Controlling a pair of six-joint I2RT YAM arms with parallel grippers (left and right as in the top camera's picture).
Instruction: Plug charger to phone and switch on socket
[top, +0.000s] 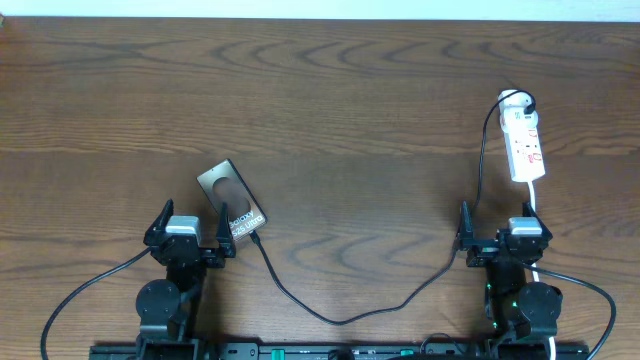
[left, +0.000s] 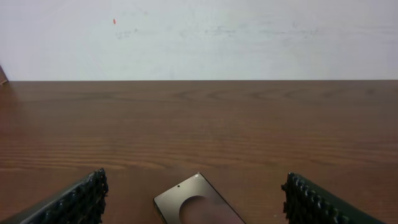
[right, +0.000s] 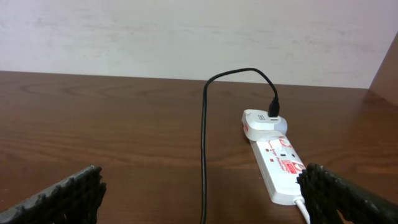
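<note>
The phone (top: 232, 200) lies tilted on the wooden table, its round circle facing up, just ahead and to the right of my left gripper (top: 190, 224), which is open and empty. In the left wrist view the phone's (left: 198, 205) upper end lies between the open fingers (left: 87, 196). The charger cable (top: 340, 318) runs from a white adapter on the socket (top: 524, 145), loops along the front of the table and ends at the phone's near end; whether its tip is in the port I cannot tell. My right gripper (top: 505, 228) stands open just short of the socket (right: 280, 165), with the cable (right: 204, 155) on the table below it.
The white adapter (right: 264, 121) sits plugged into the far end of the socket. The socket's white cord (top: 535, 200) runs back past my right arm. Thick black arm cables (top: 80, 290) curve along the front edge. A pale wall stands behind the table.
</note>
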